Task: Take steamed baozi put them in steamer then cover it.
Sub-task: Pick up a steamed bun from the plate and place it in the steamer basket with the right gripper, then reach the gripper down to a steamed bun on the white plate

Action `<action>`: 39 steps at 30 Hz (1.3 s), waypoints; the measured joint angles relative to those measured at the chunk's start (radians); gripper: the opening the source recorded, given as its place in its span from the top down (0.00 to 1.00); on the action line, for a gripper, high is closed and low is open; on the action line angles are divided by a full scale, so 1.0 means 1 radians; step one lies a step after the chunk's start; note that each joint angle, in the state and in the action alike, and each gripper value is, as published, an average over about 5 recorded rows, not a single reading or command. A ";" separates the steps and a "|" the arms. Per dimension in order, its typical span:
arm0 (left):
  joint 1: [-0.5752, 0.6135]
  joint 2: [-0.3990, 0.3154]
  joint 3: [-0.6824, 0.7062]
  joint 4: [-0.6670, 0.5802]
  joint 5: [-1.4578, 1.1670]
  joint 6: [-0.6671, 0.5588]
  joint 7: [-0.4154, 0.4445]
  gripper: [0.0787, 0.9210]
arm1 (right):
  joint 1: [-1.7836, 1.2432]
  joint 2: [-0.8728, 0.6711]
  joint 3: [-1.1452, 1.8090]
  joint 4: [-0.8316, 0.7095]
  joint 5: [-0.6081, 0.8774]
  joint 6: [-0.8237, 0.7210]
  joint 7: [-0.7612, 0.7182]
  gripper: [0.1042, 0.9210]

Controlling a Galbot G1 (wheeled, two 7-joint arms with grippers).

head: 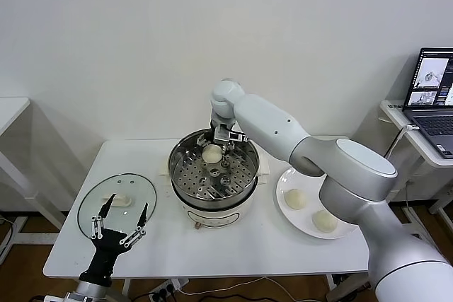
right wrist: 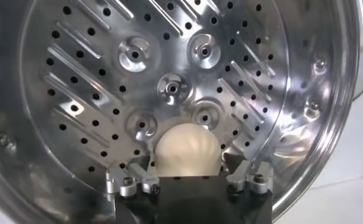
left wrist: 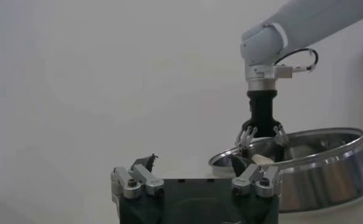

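A: Where is the right gripper [head: 212, 152]?

B: Reaching down into the steamer [head: 185, 183], over the far part of its perforated tray. Its jaws are open over one steamed baozi [right wrist: 188, 150]; the right wrist view shows the bun sitting between them, right above the holes. Whether the bun touches the tray I cannot tell.

A: And the other buns?

B: Two more lie on a white plate [head: 283, 206] on the counter [head: 163, 242], just right of the steamer. One bun [head: 295, 199] is on the plate's left part, the other bun [head: 325, 221] nearer and further right, the two apart from each other.

A: The cover [head: 117, 204]?

B: Flat on the counter, left of the steamer and apart from it, its cream handle up.

A: The left gripper [head: 119, 230]?

B: Held up at the near left, seen against the cover's near edge, jaws spread open and holding nothing.

A: Anything else around?

B: A laptop [head: 432, 97] with its screen lit stands on a side table at the far right.
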 measured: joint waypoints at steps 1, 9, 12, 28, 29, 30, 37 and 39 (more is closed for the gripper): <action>0.001 0.000 0.000 -0.001 0.000 0.001 0.000 0.12 | 0.010 -0.014 -0.006 0.017 0.027 -0.014 -0.015 0.12; 0.002 0.001 -0.002 -0.003 0.000 0.002 0.000 0.12 | 0.126 -0.194 -0.102 0.152 0.344 -0.228 -0.097 0.12; 0.000 0.002 0.000 -0.003 0.000 0.002 0.000 0.12 | 0.168 -0.280 -0.152 0.189 0.485 -0.342 -0.110 0.12; -0.008 0.003 0.013 0.002 0.002 0.009 -0.004 0.12 | 0.150 -0.598 -0.423 0.300 0.935 -0.771 -0.054 0.12; -0.007 0.003 0.012 0.003 0.002 0.008 -0.004 0.12 | 0.141 -0.603 -0.431 0.300 0.944 -0.784 -0.047 0.12; -0.006 0.002 0.012 0.003 0.002 0.008 -0.004 0.12 | 0.132 -0.607 -0.439 0.300 0.952 -0.796 -0.040 0.12; 0.002 0.000 0.006 0.002 0.002 0.005 -0.004 0.12 | 0.060 -0.608 -0.461 0.277 0.975 -0.850 0.001 0.12; 0.003 0.000 0.004 0.002 0.002 0.004 -0.004 0.12 | 0.038 -0.604 -0.460 0.268 0.975 -0.860 0.012 0.12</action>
